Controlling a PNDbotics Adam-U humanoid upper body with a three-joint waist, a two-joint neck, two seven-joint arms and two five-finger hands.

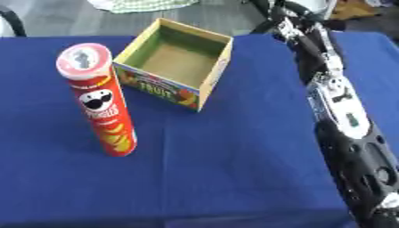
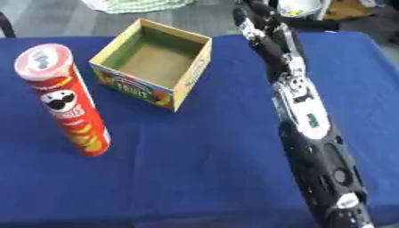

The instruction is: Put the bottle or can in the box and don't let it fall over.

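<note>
A tall red Pringles can (image 1: pixel 101 104) with a clear lid stands upright on the blue tablecloth at the left. Behind it and to its right sits an open cardboard box (image 1: pixel 204 75) with fruit print on its sides and nothing inside. My right arm stretches along the right side of the table. Its hand (image 2: pixel 273 46) lies to the right of the box, fingers straight and pointing toward the far edge, holding nothing. A strip of cloth separates the hand from the box, and the can is far to its left. My left hand does not show.
The blue cloth (image 1: pixel 226 164) covers the table from the front edge to the back. Beyond the far edge are a grey floor and a checked cloth (image 1: pixel 144 4).
</note>
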